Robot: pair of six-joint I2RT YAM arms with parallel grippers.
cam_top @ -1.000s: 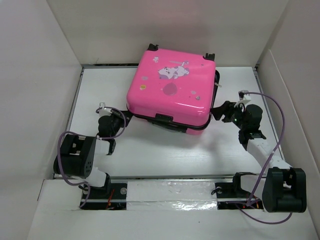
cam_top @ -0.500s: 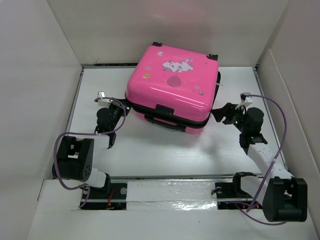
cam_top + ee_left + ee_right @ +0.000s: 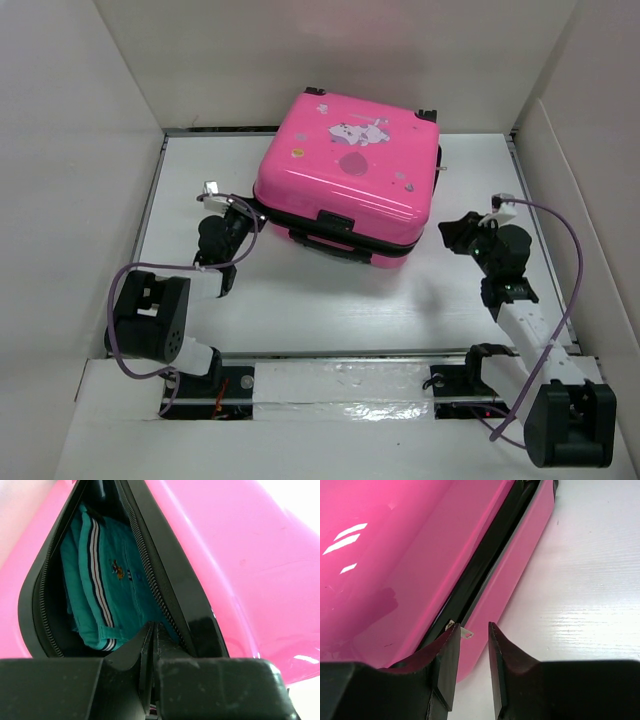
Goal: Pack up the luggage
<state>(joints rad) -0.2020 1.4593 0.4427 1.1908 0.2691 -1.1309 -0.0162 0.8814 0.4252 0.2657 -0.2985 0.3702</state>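
The pink luggage [image 3: 345, 170] lies flat mid-table, its lid almost down. My left gripper [image 3: 243, 207] is shut, with its tips at the luggage's front-left corner. In the left wrist view my gripper [image 3: 152, 627] sits at the black zipper edge of the luggage [image 3: 250, 570], where a gap shows a folded teal striped shirt [image 3: 100, 580] inside. My right gripper [image 3: 447, 232] is open beside the luggage's right side. In the right wrist view my gripper [image 3: 474, 627] is narrowly open, and a small white zipper pull [image 3: 466, 631] lies at its left fingertip by the luggage's seam [image 3: 485, 570].
White walls box in the table [image 3: 330, 300] on the left, back and right. The luggage's black handle [image 3: 325, 245] faces the arms. Bare white table [image 3: 590, 580] lies to the right of the luggage.
The luggage's lid rose a little at the front. My left gripper followed its front-left corner. My right gripper drew back slightly to the right, off the luggage's side.
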